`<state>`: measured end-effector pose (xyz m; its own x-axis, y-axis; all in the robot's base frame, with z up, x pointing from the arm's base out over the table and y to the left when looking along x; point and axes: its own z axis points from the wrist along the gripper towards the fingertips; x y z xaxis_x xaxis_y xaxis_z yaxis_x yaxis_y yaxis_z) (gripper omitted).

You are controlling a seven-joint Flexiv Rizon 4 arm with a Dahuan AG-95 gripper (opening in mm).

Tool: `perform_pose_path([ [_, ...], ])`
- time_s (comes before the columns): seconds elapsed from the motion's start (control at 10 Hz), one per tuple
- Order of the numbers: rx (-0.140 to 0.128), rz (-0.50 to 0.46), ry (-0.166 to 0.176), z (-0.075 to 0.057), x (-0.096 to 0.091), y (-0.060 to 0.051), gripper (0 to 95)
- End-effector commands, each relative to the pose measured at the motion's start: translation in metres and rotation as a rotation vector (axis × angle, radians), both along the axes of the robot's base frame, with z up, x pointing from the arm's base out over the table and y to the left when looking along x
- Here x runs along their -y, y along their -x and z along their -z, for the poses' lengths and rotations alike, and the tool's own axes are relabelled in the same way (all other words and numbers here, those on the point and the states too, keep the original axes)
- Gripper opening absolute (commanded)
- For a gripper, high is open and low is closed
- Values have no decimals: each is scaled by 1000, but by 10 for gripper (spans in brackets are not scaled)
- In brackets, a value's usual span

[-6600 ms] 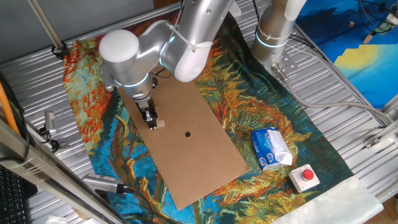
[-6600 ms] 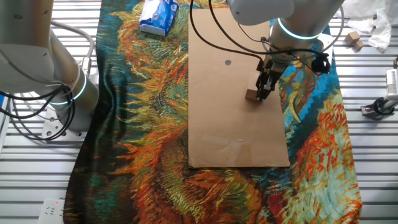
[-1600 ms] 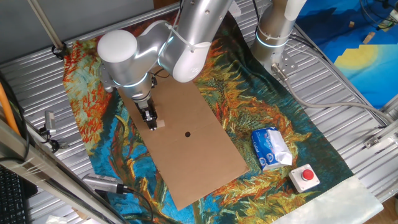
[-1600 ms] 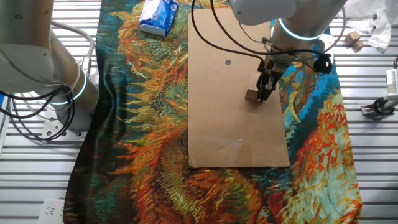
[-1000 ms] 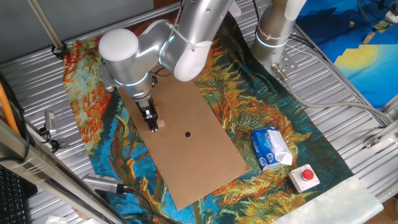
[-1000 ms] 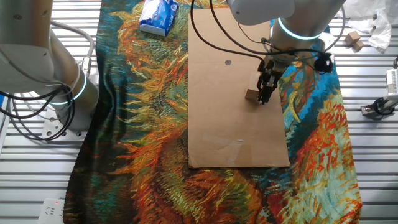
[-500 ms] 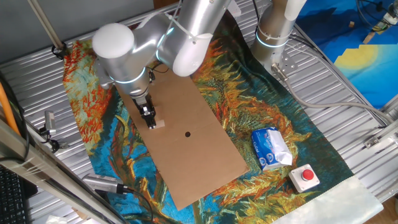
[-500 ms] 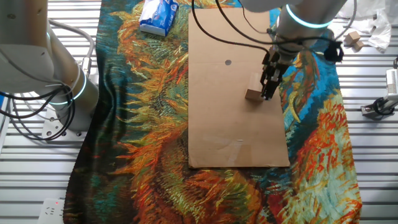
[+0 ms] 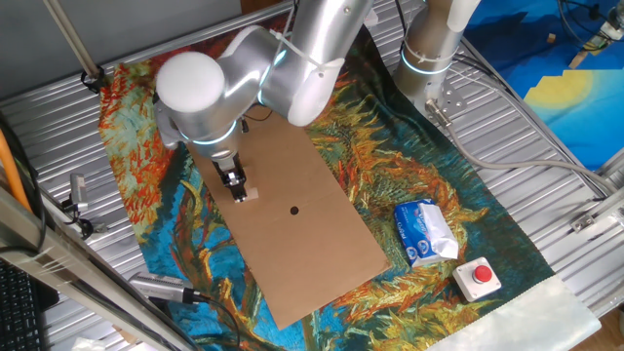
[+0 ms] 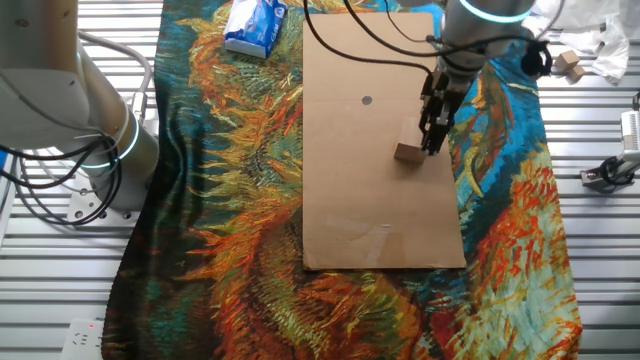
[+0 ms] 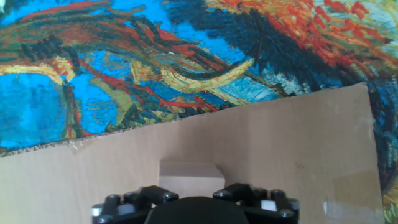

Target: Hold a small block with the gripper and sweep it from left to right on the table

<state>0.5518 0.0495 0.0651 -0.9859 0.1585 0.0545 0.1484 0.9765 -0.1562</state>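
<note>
Tool [image 10: 431, 150] stands upright over the brown board [image 9: 312, 234] on the bench [image 9: 546, 156] — small block [image 10: 406, 153] just beside its tips; grip state indeterminable.

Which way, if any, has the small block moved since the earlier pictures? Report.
No. The small block keeps its spot relative to the board's dark hole.

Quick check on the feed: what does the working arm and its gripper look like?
The arm is smooth silver-grey with rounded joint housings and a light-blue ring near the wrist. A black cable loops alongside it. The gripper is small and black, with two narrow fingers.
</note>
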Motion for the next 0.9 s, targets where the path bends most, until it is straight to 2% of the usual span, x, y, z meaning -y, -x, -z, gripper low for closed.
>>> perform_pose_path([
  [0.1,-2,0,-9,-1,0,0,0],
  [0.9,-12,2,-11,-5,0,0,0],
])
